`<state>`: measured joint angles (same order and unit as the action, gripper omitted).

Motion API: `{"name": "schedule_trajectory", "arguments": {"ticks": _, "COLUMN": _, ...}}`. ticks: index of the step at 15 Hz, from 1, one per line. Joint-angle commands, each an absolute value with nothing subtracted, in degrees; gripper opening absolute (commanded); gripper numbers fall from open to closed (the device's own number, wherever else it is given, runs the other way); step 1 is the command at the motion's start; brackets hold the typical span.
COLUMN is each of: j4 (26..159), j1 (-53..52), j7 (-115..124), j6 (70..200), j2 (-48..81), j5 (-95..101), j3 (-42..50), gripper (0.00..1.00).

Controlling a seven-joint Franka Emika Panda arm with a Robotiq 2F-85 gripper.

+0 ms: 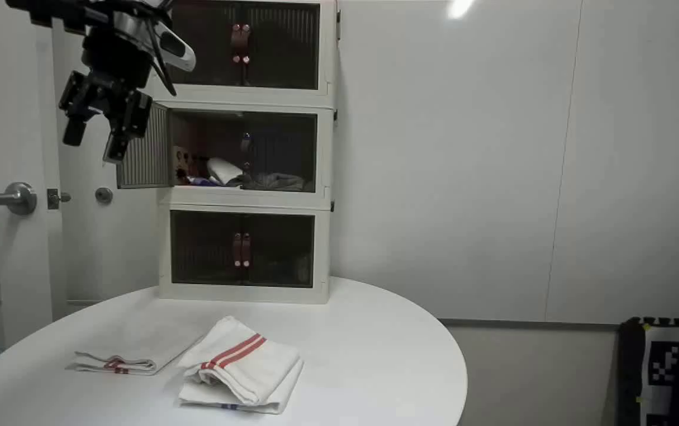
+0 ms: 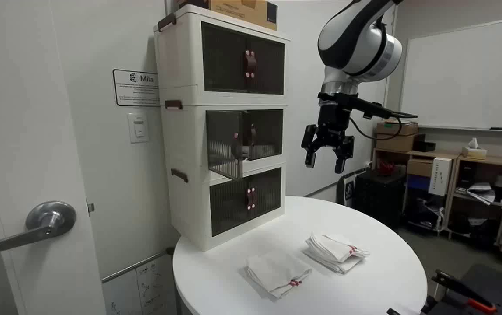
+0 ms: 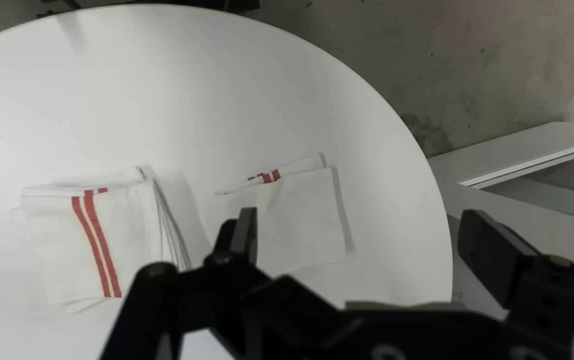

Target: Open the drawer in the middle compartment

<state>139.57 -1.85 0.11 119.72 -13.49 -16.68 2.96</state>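
The drawer is a dark see-through door panel that is shut at the right of the middle compartment, in both exterior views [image 1: 145, 151] [image 2: 224, 144]. The middle compartment [image 1: 244, 198] is the white middle unit of the stack; its side also shows in an exterior view [image 2: 185, 135]. White, grey, blue and red items lie inside it. Its left-hand panel stands swung outward. My gripper [image 1: 94, 142] is open and empty in the air, apart from the stack, in both exterior views [image 2: 325, 162]. In the wrist view its fingers [image 3: 362, 235] are wide apart; the stack is out of view there.
The stack's top unit [image 1: 244, 94] and bottom unit [image 1: 244, 291] have shut doors with red-brown handles. Folded white cloths with red stripes [image 1: 244, 361] [image 1: 132, 349] lie on the round white table [image 1: 386, 367]. A door with a lever handle [image 2: 49, 218] stands beside the stack.
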Motion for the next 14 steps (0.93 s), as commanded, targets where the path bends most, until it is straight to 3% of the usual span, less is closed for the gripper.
{"name": "schedule_trajectory", "arguments": {"ticks": 1, "j4": 139.5, "j1": -1.2, "j7": 0.0, "j6": 119.6, "j2": -13.5, "j5": -16.8, "j3": 2.4, "gripper": 1.0}}
{"name": "schedule_trajectory", "arguments": {"ticks": 14, "j4": 114.4, "j1": 0.5, "j7": -23.7, "j6": 120.8, "j2": 4.6, "j5": -24.8, "j3": 4.5, "gripper": 1.0}}
